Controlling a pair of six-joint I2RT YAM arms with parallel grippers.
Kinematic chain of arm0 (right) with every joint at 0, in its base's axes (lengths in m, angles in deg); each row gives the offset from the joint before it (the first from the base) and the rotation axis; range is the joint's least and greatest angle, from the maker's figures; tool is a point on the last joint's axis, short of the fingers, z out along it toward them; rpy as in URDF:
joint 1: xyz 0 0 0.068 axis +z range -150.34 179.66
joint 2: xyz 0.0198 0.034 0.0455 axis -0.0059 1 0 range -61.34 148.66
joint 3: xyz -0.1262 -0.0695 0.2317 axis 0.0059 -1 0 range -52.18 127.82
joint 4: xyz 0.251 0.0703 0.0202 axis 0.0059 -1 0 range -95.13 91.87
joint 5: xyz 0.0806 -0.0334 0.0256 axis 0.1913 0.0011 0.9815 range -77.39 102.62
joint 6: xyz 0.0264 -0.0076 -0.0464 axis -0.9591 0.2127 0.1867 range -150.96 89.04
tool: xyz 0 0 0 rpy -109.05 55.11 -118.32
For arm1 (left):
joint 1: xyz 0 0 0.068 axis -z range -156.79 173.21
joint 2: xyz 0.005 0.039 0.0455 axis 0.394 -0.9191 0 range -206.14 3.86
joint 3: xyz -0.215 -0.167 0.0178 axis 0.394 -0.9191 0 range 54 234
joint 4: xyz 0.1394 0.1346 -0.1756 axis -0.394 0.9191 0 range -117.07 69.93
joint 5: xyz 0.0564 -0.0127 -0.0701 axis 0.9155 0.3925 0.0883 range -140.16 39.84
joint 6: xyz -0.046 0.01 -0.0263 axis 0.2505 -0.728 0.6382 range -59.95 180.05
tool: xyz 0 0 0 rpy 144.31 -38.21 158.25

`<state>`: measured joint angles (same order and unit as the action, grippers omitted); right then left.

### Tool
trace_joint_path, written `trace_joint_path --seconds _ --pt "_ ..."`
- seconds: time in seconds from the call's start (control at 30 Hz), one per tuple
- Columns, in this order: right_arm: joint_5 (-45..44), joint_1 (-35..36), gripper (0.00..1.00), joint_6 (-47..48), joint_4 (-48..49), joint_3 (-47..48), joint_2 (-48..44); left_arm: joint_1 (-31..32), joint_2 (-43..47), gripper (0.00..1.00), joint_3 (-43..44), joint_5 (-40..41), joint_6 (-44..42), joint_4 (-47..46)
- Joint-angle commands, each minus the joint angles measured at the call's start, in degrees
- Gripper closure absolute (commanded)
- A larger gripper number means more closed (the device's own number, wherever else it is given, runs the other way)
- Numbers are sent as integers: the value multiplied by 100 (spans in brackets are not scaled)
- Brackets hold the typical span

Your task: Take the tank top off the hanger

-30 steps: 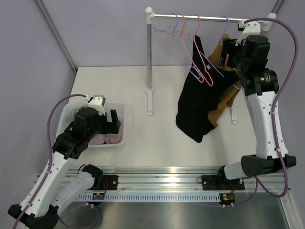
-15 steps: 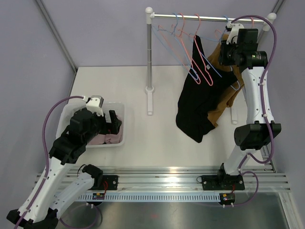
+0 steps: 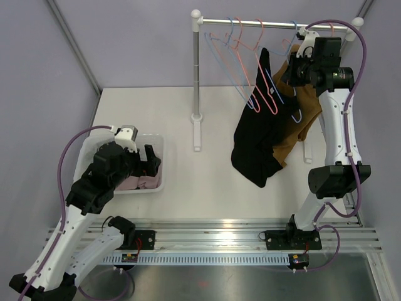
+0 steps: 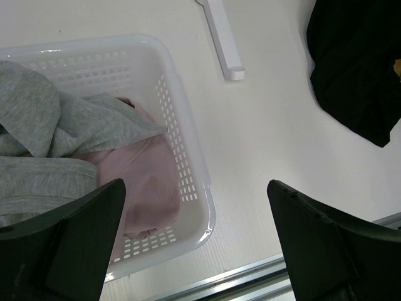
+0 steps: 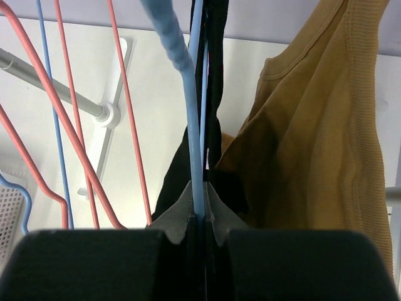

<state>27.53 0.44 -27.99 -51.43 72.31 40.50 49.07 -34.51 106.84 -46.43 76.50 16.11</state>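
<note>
A black tank top (image 3: pixel 254 141) and a mustard tank top (image 3: pixel 302 122) hang side by side from the rail (image 3: pixel 276 24), their hems near the table. My right gripper (image 3: pixel 294 70) is up beside them, just under the rail. In the right wrist view it (image 5: pixel 199 210) is shut on the blue hanger (image 5: pixel 197 157) wire. The black strap (image 5: pixel 216 94) runs right beside that wire, and the mustard top (image 5: pixel 313 138) is to its right. My left gripper (image 3: pixel 150 162) hovers open over the basket (image 3: pixel 160 142), holding nothing.
Pink hangers (image 3: pixel 258 94) and more blue ones hang empty to the left on the rail. The rack's post (image 3: pixel 197 75) and foot (image 4: pixel 222 37) stand mid-table. The white basket (image 4: pixel 188 144) holds grey (image 4: pixel 62 125) and pink clothes (image 4: pixel 150 182).
My right gripper has shut on the blue hanger wire. The right arm moved its gripper down and to the left, and the hangers and tops shifted slightly. The left arm barely moved.
</note>
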Motion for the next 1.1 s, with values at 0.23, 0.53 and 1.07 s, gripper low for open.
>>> trace_joint_path --seconds 0.23,0.53,1.07 --pt "-68 265 100 -428 -137 893 -209 24 -48 1 -46 -135 -63 -266" --pt "-489 415 100 -560 -260 1359 -586 24 -13 1 -46 -12 -45 -266" --pt "-446 450 100 -762 -717 181 -3081 24 189 1 121 76 -115 -319"
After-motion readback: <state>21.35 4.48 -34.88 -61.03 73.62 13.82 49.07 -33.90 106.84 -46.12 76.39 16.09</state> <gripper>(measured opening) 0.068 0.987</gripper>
